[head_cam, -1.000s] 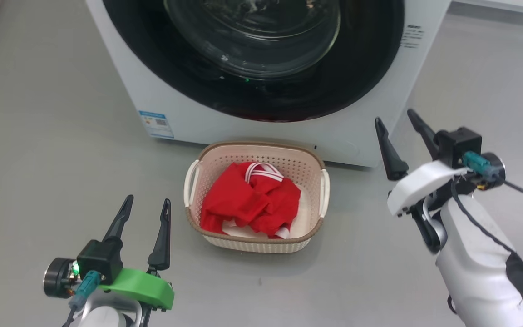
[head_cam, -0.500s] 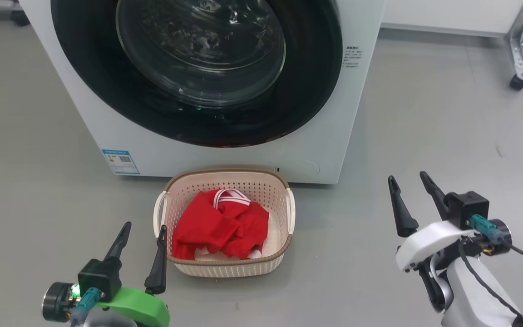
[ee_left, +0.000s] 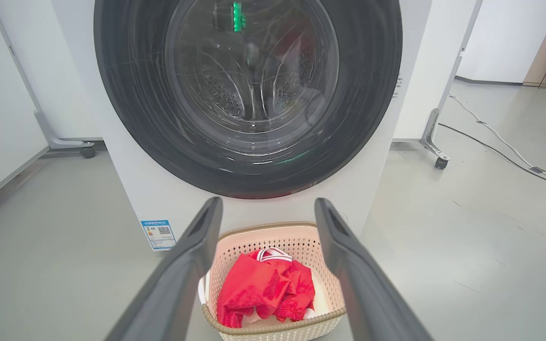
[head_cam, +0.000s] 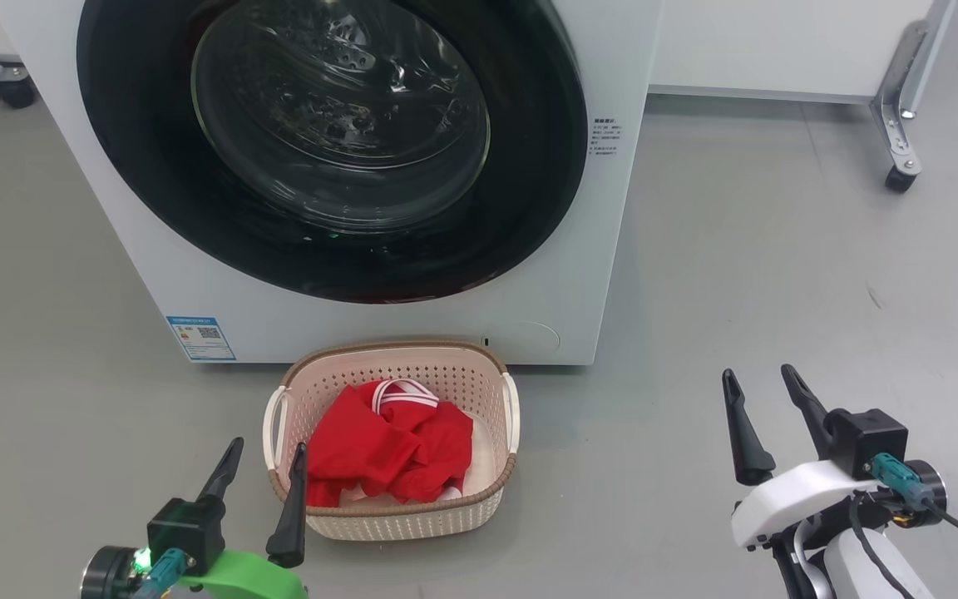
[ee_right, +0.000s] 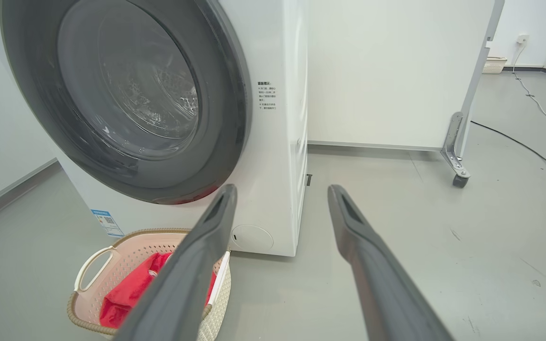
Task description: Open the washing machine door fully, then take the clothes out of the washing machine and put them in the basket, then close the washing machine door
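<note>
My left gripper (head_cam: 267, 448) gaped empty just left of the basket (head_cam: 396, 348); red clothes (head_cam: 387, 453) lay inside it, the washing machine door (head_cam: 338, 141) shut behind it; my right gripper (head_cam: 757, 373) gaped empty well to its right; I feared a careless left swing knocking the basket over.

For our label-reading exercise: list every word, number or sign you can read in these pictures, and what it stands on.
Blue sticker, low on the washing machine front: QR code and print, too small to read.
Dark print block right of the washing machine door: too blurred to read.
No text can be quoted.
</note>
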{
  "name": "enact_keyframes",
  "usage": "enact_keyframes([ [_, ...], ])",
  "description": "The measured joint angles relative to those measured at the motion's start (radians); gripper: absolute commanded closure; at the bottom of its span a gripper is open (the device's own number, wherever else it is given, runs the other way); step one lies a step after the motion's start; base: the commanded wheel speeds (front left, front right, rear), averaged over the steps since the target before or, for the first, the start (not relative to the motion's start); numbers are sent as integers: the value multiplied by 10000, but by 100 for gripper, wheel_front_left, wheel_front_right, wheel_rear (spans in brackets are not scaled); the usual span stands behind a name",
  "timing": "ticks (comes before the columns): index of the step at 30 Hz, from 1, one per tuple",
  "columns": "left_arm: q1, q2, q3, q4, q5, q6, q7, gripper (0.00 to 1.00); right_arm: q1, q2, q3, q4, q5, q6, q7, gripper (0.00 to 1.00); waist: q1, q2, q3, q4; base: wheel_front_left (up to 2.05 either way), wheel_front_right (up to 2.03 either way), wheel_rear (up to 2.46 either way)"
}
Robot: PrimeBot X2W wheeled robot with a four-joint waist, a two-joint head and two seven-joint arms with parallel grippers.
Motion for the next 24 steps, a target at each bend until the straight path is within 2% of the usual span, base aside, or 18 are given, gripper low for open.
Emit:
enact_keyframes([
  [24,167,25,2,-245,2,132,130,0,1072,63,65,-890,-36,-128,0,0,0,0,-90,-115,0,0,0],
])
